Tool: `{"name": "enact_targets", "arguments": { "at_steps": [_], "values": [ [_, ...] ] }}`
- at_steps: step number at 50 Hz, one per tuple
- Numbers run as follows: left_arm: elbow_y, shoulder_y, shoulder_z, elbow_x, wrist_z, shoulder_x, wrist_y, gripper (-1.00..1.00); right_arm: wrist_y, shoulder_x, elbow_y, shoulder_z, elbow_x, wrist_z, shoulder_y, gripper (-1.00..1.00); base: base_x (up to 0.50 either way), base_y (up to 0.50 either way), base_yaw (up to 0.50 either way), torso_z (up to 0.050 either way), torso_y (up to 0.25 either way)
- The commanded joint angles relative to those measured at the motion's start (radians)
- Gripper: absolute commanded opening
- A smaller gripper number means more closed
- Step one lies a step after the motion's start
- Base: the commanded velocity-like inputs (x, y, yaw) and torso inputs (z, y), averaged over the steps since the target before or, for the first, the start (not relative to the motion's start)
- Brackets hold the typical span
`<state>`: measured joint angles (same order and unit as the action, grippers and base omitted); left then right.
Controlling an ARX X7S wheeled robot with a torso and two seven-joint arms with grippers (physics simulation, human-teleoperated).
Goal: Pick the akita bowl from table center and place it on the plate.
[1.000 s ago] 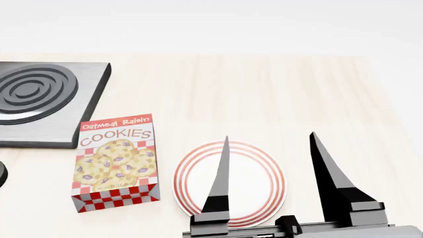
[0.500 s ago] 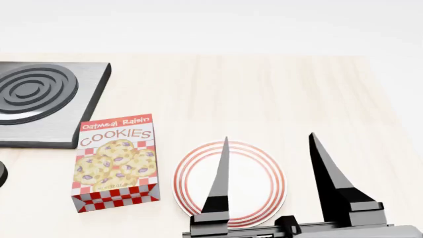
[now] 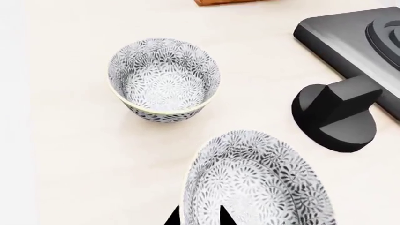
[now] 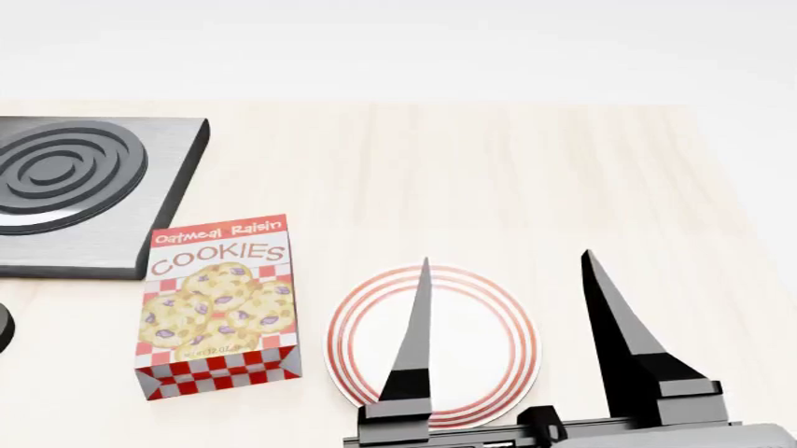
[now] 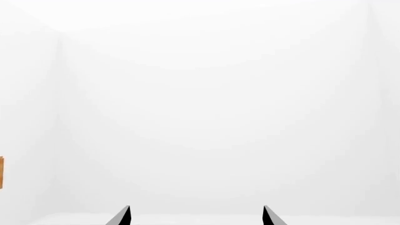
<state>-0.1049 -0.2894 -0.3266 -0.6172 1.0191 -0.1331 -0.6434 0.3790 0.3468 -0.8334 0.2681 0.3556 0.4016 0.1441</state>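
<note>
two pairs of jaws matter here. the right jaws (image 4: pixel 507 257) stand wide apart and hold nothing, hanging over the plate (image 4: pixel 361 359), which lies directly under them, with the cookie box (image 4: pixel 220 303) beside them on the left arm's side. the left jaws (image 3: pixel 198 216) look narrow. the patterned akita bowl (image 3: pixel 256 183) sits right at their tips, and i cannot tell whether they pinch its rim. another patterned bowl (image 3: pixel 164 79) stands upright on the desk (image 3: pixel 75 154) further ahead of the left jaws, past the akita bowl and apart from it. a black knob (image 3: pixel 337 115) and the hob (image 3: pixel 350 37) lie off to one side. to do the pick well, i judge the left jaws should keep to the bowl at their tips, lift it by its rim, then carry it to the plate.
</note>
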Motion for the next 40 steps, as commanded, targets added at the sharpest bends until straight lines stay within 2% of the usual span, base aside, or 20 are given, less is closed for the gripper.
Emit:
{"name": "enact_targets", "arguments": {
  "at_steps": [1,18,40],
  "values": [
    [0.023,-0.003,-0.017,-0.051,-0.023,0.019,0.022,-1.00,-0.018,-0.008,0.016,-0.014,-0.009,-0.010,0.003,1.00,0.00,0.00,0.00,0.000,0.000],
    [0.007,0.001,-0.009,-0.068,-0.027,0.011,0.038,-1.00,-0.015,0.000,0.013,-0.010,0.000,0.000,0.007,1.00,0.00,0.00,0.00,0.000,0.000],
    [-0.201,-0.013,0.041,-0.151,0.037,0.000,-0.059,-1.00,-0.021,0.010,0.012,-0.006,0.006,0.011,0.008,1.00,0.00,0.00,0.00,0.000,0.000]
  ]
}}
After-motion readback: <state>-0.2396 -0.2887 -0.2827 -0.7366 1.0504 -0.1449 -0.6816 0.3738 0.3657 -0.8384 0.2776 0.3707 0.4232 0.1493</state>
